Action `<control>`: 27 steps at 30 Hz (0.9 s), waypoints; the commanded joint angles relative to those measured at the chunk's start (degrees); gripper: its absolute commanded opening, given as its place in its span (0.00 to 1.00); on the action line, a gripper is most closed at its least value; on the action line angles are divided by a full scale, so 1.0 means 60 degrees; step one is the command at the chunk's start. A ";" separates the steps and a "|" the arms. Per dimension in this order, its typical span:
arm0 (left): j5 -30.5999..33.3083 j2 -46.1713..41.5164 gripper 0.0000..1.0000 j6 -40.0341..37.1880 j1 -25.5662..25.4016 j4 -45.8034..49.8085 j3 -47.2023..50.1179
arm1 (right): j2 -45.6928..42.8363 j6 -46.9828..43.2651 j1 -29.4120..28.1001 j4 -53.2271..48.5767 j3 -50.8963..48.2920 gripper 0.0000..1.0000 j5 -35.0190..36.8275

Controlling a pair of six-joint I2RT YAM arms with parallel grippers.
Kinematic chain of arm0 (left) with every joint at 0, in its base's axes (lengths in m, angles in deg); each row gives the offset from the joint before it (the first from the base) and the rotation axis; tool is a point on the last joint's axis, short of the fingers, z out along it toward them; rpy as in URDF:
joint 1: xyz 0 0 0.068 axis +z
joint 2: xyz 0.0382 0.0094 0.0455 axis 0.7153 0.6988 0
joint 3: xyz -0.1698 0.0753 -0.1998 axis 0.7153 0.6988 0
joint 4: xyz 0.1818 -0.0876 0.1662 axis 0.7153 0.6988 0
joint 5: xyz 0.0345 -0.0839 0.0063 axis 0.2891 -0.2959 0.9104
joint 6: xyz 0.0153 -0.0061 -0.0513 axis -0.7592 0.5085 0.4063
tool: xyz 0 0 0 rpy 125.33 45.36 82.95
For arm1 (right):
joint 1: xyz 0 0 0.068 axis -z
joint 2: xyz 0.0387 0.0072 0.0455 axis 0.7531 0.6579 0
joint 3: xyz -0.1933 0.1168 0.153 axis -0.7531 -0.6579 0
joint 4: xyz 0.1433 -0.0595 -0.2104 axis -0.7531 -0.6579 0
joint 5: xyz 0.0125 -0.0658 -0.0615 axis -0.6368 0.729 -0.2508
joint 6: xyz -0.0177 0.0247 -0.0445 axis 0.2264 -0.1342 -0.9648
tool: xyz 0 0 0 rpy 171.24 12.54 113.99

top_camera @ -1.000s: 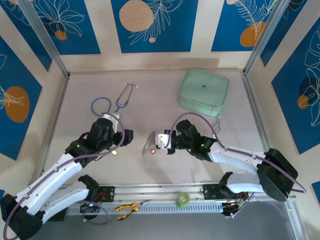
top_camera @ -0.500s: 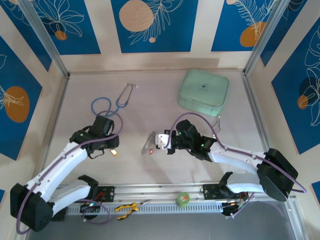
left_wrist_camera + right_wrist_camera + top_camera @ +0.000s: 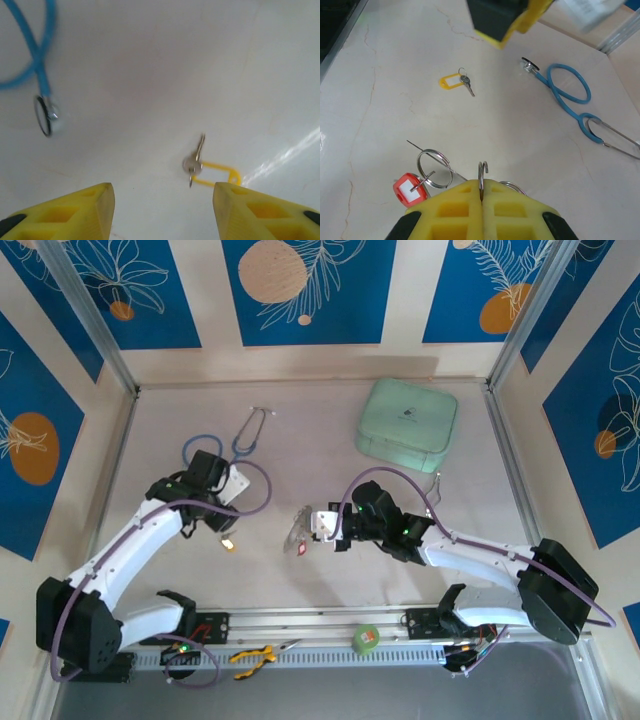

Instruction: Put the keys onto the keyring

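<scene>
Yellow left fingers (image 3: 75,212) are spread wide above the table (image 3: 165,60), with nothing between them. Just beyond their tips, 1 small silver key (image 3: 193,162) on a yellow tag (image 3: 220,176) lies flat on the table. From above, the key (image 3: 229,543) lies between the 2 arms, nearer the left one.

The right fingers (image 3: 455,210) are pressed together on the thin silver wire of the keyring (image 3: 482,175), which stands upright between their tips. Beside it, a smaller wire ring (image 3: 434,167) and a red tag (image 3: 407,189) hang above the table just left of those fingers in the right wrist view.

A blue stethoscope (image 3: 212,448) lies beyond the left arm, its chest piece (image 3: 46,115) well apart from the key. A mint-green case (image 3: 407,425) sits at the far right part of the table.
</scene>
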 commanded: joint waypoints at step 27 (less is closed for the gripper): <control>-0.0381 0.3148 0.34 -0.0977 0.0282 0.0221 0.0001 | -0.0047 -0.0137 -0.0229 -0.0238 0.0254 0.00 -0.0370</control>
